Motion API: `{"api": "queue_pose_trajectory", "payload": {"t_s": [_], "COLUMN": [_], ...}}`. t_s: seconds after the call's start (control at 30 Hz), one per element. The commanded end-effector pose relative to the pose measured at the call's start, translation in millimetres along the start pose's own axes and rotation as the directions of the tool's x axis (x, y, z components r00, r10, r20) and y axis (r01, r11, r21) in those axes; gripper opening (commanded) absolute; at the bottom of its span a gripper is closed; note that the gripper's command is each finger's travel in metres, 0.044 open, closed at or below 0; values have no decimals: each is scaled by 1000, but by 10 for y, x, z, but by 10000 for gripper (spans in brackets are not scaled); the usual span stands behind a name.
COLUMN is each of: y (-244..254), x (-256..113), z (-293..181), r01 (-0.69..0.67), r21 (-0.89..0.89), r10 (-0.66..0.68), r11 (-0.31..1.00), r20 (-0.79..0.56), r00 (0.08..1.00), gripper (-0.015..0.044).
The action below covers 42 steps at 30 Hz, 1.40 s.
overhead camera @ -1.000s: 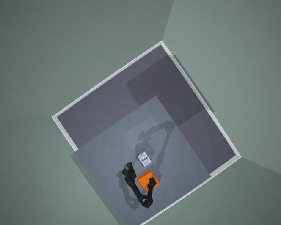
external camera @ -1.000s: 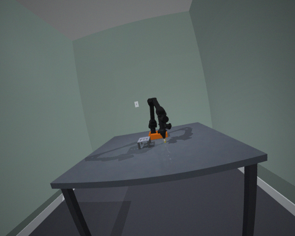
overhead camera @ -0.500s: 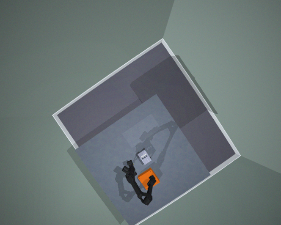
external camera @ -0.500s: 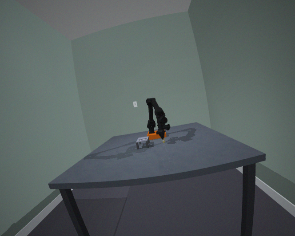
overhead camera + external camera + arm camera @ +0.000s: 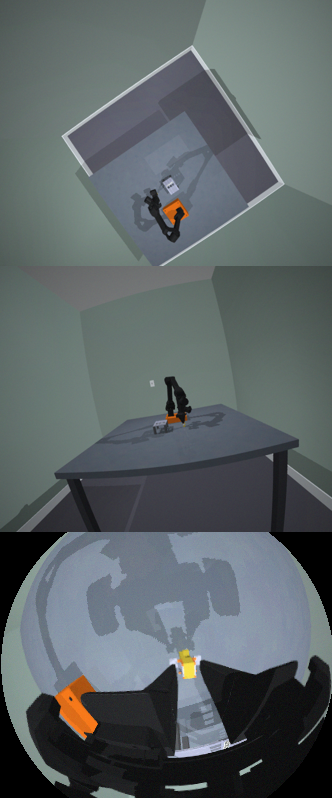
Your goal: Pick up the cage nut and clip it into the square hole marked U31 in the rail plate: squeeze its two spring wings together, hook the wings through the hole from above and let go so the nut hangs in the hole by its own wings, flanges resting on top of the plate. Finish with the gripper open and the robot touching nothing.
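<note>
Standing partly spread, my black hand has a fingertip toward each side of the small yellow cage nut, presumably to squeeze its wings evenly.

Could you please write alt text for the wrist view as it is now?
The yellow cage nut sits at the gap between the tips of the black gripper, whose fingers stand apart; whether they grip it is unclear. The pale rail plate shows partly below, and an orange block at left.
</note>
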<state>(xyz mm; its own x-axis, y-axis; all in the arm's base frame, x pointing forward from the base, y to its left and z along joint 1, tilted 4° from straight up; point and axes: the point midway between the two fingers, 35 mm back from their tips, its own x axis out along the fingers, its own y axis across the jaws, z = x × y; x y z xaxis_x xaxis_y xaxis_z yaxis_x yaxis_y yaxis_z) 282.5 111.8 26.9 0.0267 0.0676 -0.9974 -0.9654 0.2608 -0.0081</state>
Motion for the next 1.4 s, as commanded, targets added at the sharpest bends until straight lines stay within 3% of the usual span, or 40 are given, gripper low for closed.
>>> {"api": "queue_pose_trajectory", "payload": {"t_s": [0.0, 0.53, 0.67, 1.37], "y": [6, 7, 3, 3], "x": [8, 10, 4, 4], "z": [10, 13, 6, 6], "r01": [-3, -3, 0, 0], "r21": [3, 3, 0, 0], "r10": [3, 3, 0, 0], "r11": [1000, 1000, 1000, 1000], "r20": [4, 4, 0, 0], "r00": [1000, 1000, 1000, 1000], "gripper": [120, 120, 36, 36]}}
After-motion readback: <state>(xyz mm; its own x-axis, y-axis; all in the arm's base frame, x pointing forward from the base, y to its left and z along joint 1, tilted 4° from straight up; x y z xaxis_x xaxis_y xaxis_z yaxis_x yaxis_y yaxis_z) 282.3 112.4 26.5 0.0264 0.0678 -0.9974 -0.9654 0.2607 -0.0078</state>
